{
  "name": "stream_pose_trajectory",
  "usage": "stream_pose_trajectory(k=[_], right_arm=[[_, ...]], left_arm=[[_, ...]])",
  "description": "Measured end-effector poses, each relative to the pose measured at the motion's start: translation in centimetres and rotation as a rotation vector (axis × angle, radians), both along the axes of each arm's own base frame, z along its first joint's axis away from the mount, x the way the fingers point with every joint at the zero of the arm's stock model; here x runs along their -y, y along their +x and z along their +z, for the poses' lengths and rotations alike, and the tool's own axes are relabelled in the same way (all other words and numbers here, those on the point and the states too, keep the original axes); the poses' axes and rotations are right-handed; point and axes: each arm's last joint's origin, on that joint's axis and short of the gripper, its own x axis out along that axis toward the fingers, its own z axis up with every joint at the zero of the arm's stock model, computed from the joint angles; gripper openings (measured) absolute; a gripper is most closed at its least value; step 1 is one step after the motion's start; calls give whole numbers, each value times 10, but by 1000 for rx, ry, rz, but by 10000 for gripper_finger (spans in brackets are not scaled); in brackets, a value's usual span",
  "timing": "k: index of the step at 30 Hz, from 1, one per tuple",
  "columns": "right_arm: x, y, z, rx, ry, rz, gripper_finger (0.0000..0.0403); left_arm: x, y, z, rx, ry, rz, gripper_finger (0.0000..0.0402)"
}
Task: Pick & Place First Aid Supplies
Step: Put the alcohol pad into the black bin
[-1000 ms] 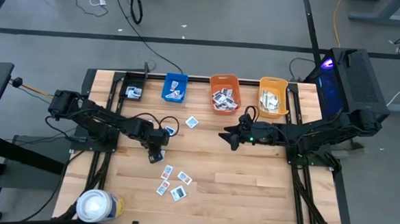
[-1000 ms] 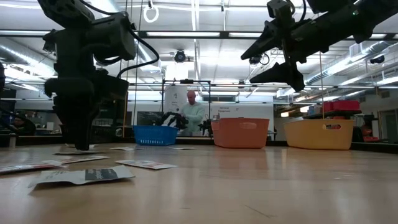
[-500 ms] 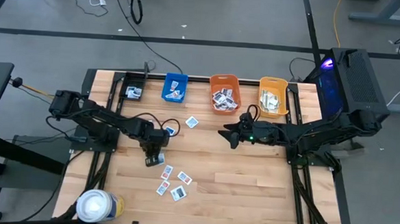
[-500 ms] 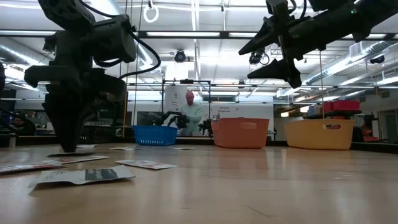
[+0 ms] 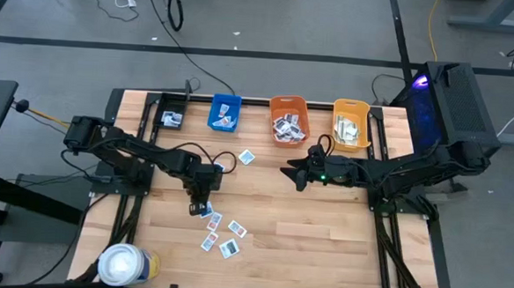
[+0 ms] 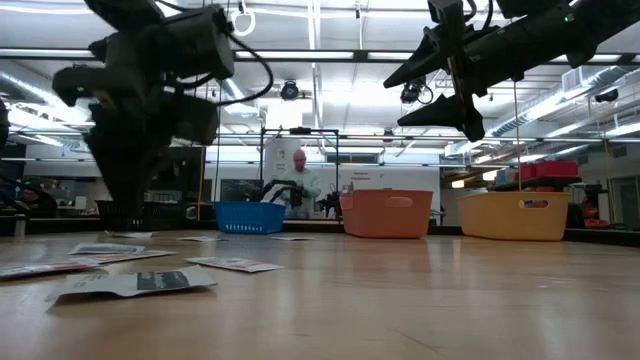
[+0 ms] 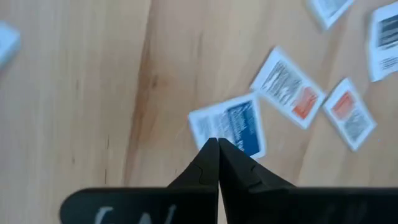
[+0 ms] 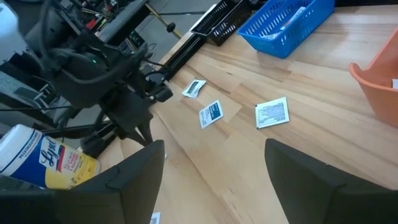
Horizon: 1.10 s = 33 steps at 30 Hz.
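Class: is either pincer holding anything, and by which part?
Left pincer is shut above a blue-printed packet, holding nothing. Right pincer hangs open, empty.

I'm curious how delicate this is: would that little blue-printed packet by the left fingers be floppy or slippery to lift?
Probably light and bendy: the blue-printed packet looks thin and flat. Likely hard to catch, since it lies flat on the table, below the shut left fingers. It should not roll. The right arm waits aside.
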Motion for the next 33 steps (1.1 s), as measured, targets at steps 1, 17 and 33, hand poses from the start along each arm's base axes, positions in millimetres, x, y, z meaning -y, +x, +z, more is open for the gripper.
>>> stream_pose_trajectory(k=[1,17,33], right_arm=[[0,0,0,0,1,2,278],[0,0,0,-1,3,9,278],[-1,0,0,-4,-2,25,278]], left_arm=[[2,2,4,13,5,-23,1],[45,1,18,98,180,-414,18],[45,1,18,154,236,-619,145]])
